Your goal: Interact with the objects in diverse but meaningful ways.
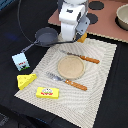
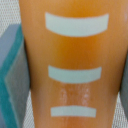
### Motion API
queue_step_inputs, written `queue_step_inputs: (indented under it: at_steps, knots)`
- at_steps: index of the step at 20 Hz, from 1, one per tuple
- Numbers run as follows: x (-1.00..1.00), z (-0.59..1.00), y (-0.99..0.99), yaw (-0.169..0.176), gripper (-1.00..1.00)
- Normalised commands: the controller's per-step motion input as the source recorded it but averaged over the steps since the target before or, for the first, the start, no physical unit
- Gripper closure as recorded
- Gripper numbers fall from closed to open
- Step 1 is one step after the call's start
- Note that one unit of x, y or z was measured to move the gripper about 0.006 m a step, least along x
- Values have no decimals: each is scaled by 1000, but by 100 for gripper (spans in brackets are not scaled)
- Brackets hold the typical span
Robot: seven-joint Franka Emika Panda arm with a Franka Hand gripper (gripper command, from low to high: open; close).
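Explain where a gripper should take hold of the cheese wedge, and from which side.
Grip the cheese wedge across its upright side faces, near the thick end, coming straight down from above. It lies at the left edge of the placemat with free space around it; those faces probably suit the gripper best.

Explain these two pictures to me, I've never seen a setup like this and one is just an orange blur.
The white machine is a robot arm ending in a gripper, its grasping part. One picture comes from a camera off to the side; the other from a camera on the arm's wrist, looking down between the gripper's grey fingers. The orange blur is a toy bread loaf, seen very close. The fingers sit either side of it; whether they grip it I cannot tell. On the woven placemat lie a round plate, a knife and a fork, and at its left edge a cheese wedge. Nearby are a pan, milk carton and yellow box.
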Motion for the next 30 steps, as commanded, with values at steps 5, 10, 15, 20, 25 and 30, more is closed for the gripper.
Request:
queue_step_inputs:
  at_steps: [5, 10, 15, 20, 25, 30]
  knots:
    - [459, -55, 211, -24, 100]
    - [425, -60, 229, -17, -100]
    - [426, -30, 229, -14, -100]
    - [469, 337, 229, -10, -100]
    - [311, 994, 239, -32, -100]
    - [221, 804, 118, -18, -100]
